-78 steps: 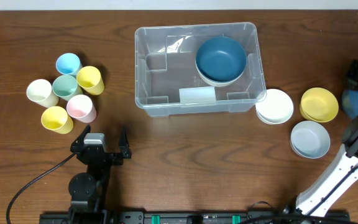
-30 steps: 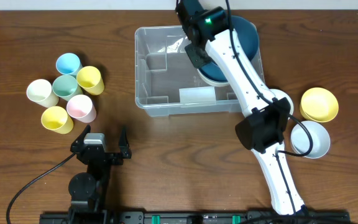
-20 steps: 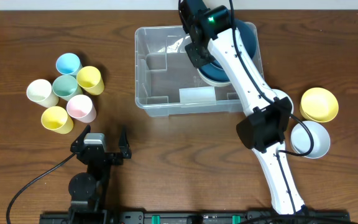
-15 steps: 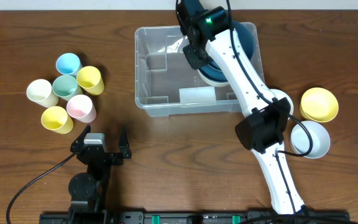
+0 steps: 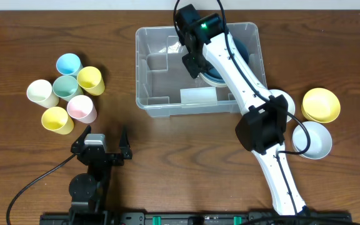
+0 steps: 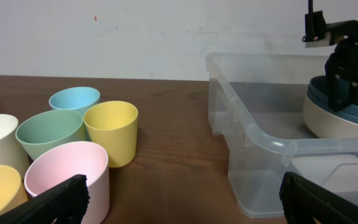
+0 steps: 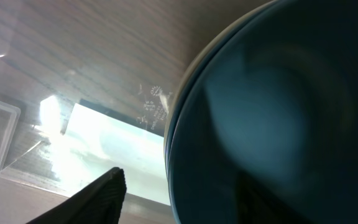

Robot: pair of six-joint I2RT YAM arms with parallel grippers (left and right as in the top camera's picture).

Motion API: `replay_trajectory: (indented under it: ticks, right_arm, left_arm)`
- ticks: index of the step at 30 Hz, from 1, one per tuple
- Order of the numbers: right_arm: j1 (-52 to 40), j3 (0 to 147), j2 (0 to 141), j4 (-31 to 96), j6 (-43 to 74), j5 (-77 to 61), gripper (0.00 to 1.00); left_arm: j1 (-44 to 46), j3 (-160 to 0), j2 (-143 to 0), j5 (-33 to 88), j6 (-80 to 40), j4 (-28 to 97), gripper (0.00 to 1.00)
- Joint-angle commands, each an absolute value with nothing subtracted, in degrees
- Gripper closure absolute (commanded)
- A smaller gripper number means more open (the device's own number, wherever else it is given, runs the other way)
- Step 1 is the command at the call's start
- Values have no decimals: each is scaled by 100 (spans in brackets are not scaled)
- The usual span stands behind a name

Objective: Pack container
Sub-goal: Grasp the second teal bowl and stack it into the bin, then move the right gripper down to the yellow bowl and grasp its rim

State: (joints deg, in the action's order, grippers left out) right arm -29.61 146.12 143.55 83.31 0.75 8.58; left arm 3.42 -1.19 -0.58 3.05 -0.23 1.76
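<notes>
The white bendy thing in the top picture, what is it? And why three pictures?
It is a robot arm. There are two, each ending in a pinching tool. The top picture looks down from above the table; the other two come from cameras on the wrists. On the table stand six pastel cups, a clear container and three loose bowls. The right tool sits open at the rim of the dark blue bowl inside the container, gripping nothing. The left tool rests open and empty near the cups.

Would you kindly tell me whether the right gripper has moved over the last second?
Yes. In the overhead view the right gripper has shifted slightly left, from over the dark blue bowl toward that bowl's left edge, inside the container.
</notes>
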Motion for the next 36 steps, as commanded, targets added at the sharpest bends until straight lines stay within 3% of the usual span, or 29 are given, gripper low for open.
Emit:
replay_trajectory:
  ticks: [1, 6, 10, 12, 25, 36]
  right_arm:
    - [-3009, 14925, 14129, 8385, -12, 873, 40]
    - [-3024, 15308, 13644, 8650, -10, 875, 40]
    - [-2840, 15347, 13052, 8882, 34, 882, 26]
    - [-2657, 15345, 12792, 9056, 165, 880, 24]
    - [-766, 15214, 11977, 9734, 733, 108, 21]
    - [438, 12606, 11148, 9581, 1221, 513, 19]
  left_arm:
    - [318, -23, -23, 303, -91, 379, 2]
    - [318, -23, -23, 303, -91, 379, 2]
    - [318, -23, -23, 303, -91, 379, 2]
    - [318, -23, -23, 303, -91, 379, 2]
    - [318, -23, -23, 303, -91, 379, 2]
    - [318, -23, -23, 303, -91, 379, 2]
